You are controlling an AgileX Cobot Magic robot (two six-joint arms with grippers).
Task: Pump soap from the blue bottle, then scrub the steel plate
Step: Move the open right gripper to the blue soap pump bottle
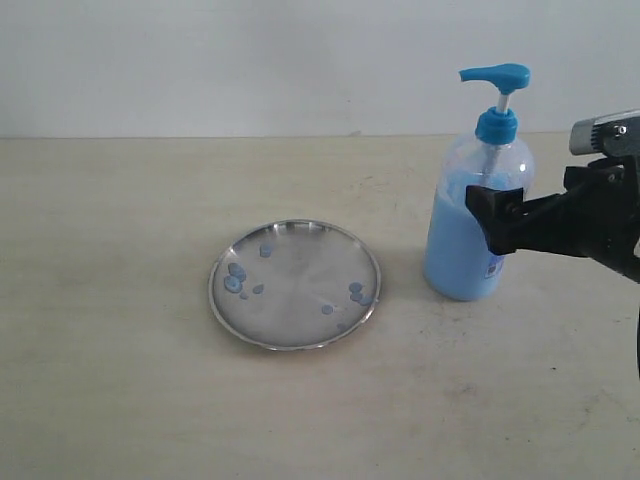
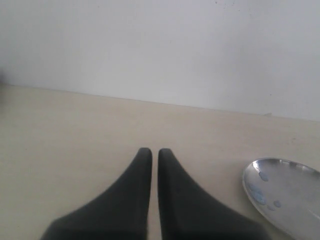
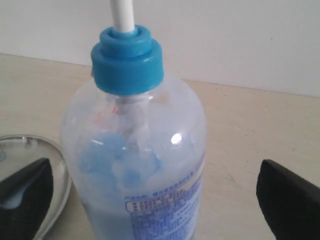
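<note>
The blue bottle (image 1: 468,235) stands upright at the right of the table, its blue pump head (image 1: 495,74) raised and light blue soap filling its lower part. My right gripper (image 1: 492,214) is open at the bottle's mid height; in the right wrist view the bottle (image 3: 145,165) stands between the widely spread fingers (image 3: 285,200), apart from both. The steel plate (image 1: 295,300) lies left of the bottle, dotted with soap droplets (image 1: 237,278). My left gripper (image 2: 151,151) is shut and empty above bare table, with the plate (image 2: 290,200) off to one side of it.
The table is a pale beige surface (image 1: 110,350) with a white wall (image 1: 250,60) behind it. The plate's rim (image 3: 55,150) lies close beside the bottle's base in the right wrist view. The left arm is outside the exterior view.
</note>
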